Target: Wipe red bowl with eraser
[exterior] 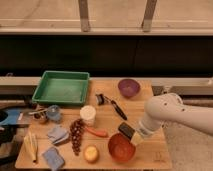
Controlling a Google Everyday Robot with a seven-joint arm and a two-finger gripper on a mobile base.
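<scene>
Matt wooden table (150, 107); glossy red bowl (119, 149); smooth green plastic tray (64, 74); near right, the gripper (134, 138) grips a matt black eraser (125, 130).

end effector (132, 136) | grips eraser (125, 130) | at red bowl (119, 150) rim

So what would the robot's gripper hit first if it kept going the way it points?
Probably the round orange-red bowl: the gripper, holding the small black eraser block, points down-left at its rim, though depth is unclear.
</scene>
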